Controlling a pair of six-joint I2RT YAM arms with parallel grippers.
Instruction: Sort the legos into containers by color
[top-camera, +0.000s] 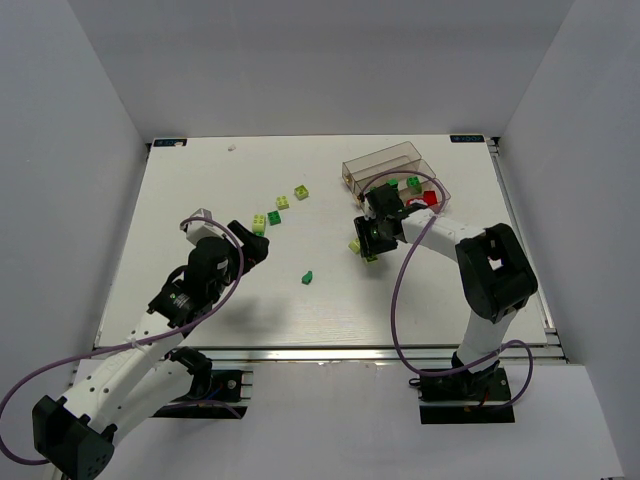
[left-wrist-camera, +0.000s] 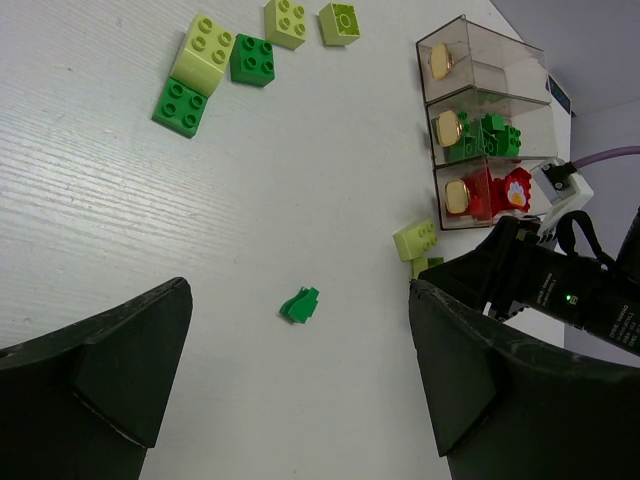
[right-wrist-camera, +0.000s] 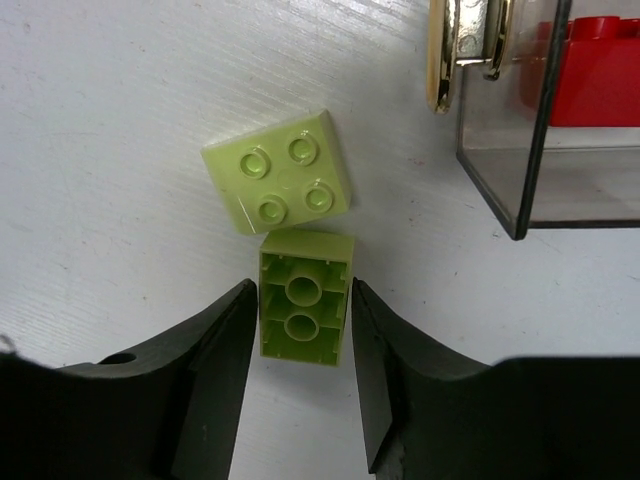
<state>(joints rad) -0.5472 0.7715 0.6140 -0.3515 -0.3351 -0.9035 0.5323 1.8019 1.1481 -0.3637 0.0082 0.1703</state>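
Straddling a pale yellow-green lego (right-wrist-camera: 305, 320) tipped on its side, hollow underside showing, the right gripper (right-wrist-camera: 303, 295) has a finger at each flat flank; whether they pinch yet, I cannot tell. It lies a little right of the table's (top-camera: 200, 190) middle, just beside the containers (top-camera: 390, 160). Light, rigid, slick plastic: those flanks look the surest hold. The left gripper (left-wrist-camera: 300, 370) hangs spread wide.

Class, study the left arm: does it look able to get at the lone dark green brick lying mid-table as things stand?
Probably yes. The left end effector stands wide open, and the dark green brick lies by itself just ahead of it, framed between its fingers in the wrist view, with nothing in between.
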